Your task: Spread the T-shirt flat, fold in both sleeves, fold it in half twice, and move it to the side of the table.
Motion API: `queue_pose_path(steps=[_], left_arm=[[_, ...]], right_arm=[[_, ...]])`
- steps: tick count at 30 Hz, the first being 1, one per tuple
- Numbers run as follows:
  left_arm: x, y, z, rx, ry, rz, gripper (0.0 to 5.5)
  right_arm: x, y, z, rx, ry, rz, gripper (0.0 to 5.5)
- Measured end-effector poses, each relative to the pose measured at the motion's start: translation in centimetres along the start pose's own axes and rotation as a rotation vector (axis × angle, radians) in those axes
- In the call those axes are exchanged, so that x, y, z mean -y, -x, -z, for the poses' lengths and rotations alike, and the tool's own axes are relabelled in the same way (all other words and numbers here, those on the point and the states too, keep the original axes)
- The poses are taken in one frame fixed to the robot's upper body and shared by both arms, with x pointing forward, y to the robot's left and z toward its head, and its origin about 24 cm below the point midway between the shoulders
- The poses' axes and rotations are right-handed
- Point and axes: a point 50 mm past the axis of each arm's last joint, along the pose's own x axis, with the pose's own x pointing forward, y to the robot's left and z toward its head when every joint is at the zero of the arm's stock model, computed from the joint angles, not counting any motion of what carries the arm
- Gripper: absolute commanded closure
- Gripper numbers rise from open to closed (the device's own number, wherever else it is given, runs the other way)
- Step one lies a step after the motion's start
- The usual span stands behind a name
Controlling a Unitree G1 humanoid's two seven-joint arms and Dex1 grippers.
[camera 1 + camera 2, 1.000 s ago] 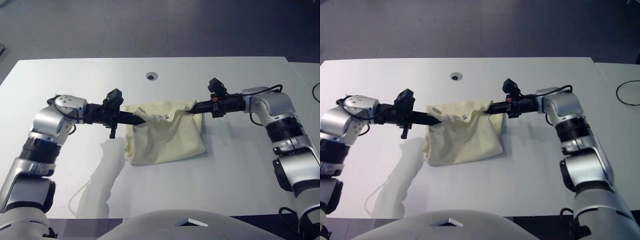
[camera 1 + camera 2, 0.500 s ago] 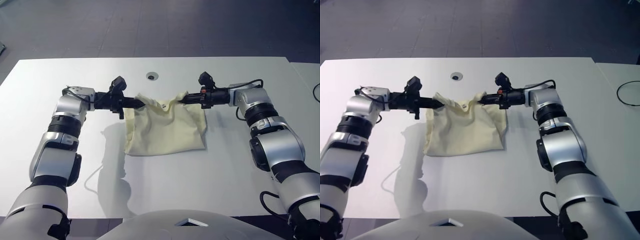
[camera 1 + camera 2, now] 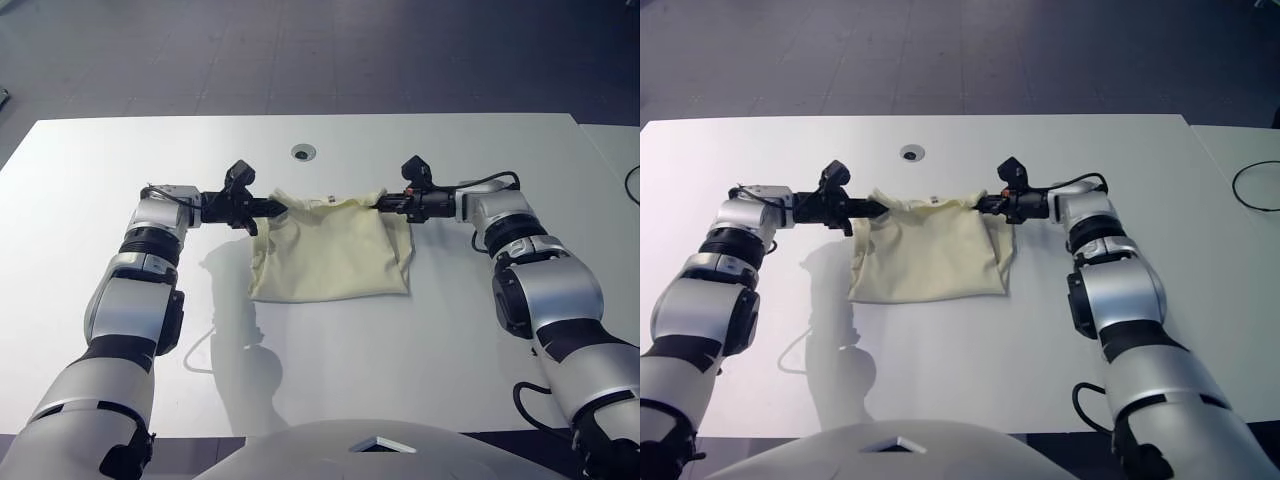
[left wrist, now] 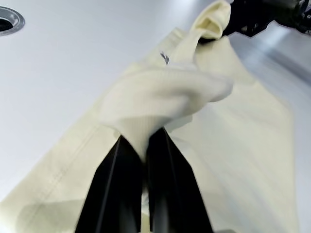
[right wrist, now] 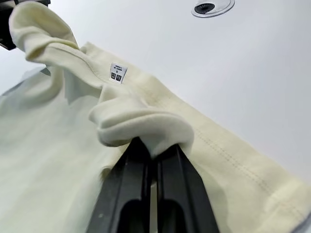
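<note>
While the pale yellow T-shirt (image 3: 330, 262) lies on the white table (image 3: 480, 330) just robot-side of the cable grommet (image 3: 303, 152), its grommet-side edge is pulled taut: left gripper (image 3: 278, 208) pinched tight on one side of the neckline, right gripper (image 3: 382, 203) on the other.

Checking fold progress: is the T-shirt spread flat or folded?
Folded: the T-shirt shows as a compact rectangle, no sleeves out, cloth either side of the neckline pinched by the left gripper and right gripper.

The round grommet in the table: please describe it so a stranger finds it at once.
On the white table, look beyond the pale yellow T-shirt, toward the far edge. The grommet is a small metal-ringed hole, the only round thing set into the tabletop.
</note>
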Motion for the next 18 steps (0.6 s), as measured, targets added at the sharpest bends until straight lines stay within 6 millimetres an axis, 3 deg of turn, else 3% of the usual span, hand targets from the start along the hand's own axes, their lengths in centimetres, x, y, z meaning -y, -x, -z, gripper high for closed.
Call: queue_pose_path(steps=[5, 11, 18], left_arm=[[-0.1, -0.2, -0.1, -0.023, 0.017, -0.035, 5.50], [-0.3, -0.8, 0.1, -0.025, 0.100, -0.106, 4.46], [-1.1, -0.6, -1.7, 0.140, 0.206, -0.260, 3.25]], right_arm=[[-0.1, -0.5, 0.0, 0.000, 0.013, 0.013, 5.50], [0.7, -0.5, -0.2, 0.043, 0.027, 0.181, 4.51], [1.9, 0.2, -1.6, 0.295, -0.064, 0.427, 3.35]])
